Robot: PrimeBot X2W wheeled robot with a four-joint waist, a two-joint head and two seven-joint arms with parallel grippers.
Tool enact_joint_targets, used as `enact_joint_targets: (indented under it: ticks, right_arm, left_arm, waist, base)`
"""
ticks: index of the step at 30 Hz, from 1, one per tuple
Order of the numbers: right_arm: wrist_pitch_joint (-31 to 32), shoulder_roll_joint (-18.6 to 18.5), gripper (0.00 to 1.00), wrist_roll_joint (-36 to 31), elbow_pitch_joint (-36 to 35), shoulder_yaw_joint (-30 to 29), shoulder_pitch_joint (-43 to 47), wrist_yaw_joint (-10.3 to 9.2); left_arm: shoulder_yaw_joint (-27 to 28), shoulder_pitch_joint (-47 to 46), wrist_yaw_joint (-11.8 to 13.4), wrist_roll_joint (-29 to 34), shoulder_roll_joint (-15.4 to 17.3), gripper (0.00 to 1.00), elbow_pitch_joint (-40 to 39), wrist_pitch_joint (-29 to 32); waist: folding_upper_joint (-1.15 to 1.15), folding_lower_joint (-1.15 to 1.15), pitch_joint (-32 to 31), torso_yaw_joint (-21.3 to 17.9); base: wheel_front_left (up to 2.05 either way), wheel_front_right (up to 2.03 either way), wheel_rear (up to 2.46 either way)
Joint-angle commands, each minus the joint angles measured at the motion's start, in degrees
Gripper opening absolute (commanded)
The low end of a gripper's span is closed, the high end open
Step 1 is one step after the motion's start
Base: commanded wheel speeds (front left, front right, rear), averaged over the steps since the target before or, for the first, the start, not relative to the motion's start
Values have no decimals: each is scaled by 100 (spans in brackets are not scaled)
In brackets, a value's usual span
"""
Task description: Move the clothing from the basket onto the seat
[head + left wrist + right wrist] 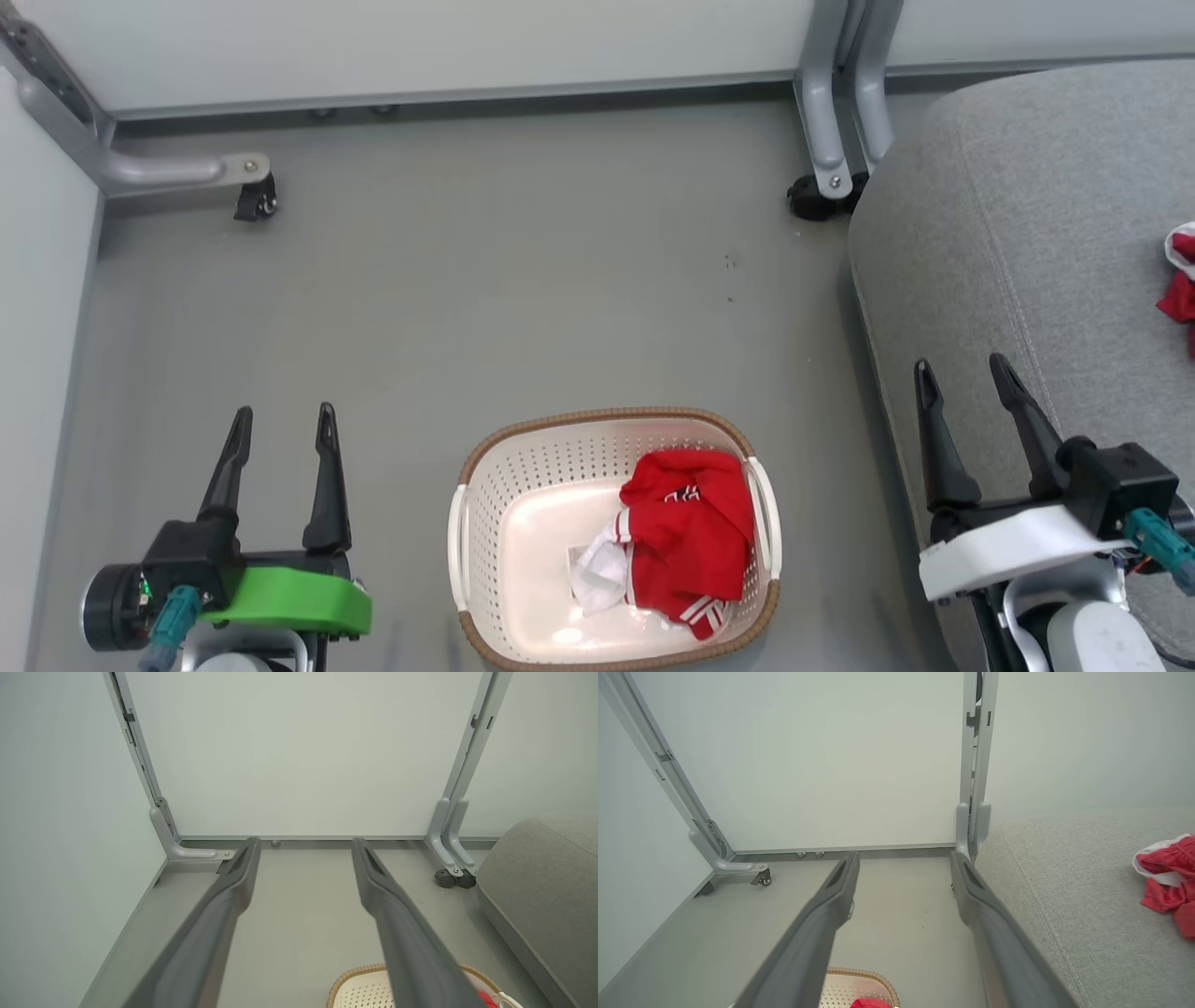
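One red garment (691, 537) with white trim lies crumpled in the right half of the cream basket (481, 523), which stands on the floor between my arms. A second red garment (1180, 280) rests on the grey seat (1027, 215) at the far right; the right wrist view shows this garment (1167, 877) on the cushion (1064, 896) too. My left gripper (285, 425) hangs open left of the basket, holding nothing. Over the seat's near edge my right gripper (962, 369) is open and holds nothing. The basket rim (355, 975) peeks in low in the left wrist view.
Pale partition walls on grey metal legs close off the back and left. One castor (257, 201) stands at the back left, another (812, 198) beside the seat's far corner. Grey floor (523, 299) stretches beyond the basket.
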Motion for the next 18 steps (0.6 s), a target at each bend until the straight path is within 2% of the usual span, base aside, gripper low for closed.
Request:
enact_joint_targets:
  ticks: [1, 18]
  right_arm:
    - [23, -4, 100, 55, -46, 22, 109, 0]
    - [224, -4, 100, 180, -130, 182, 706, 0]
  left_arm:
    - [48, 103, -35, 95, -15, 100, 30, -1]
    - [223, 690, -266, 430, -238, 100, 353, -1]
  waist:
    - [0, 1, -161, -17]
    - [0, 1, -644, -133]
  base:
    - [0, 0, 0]
    - [0, 0, 0]
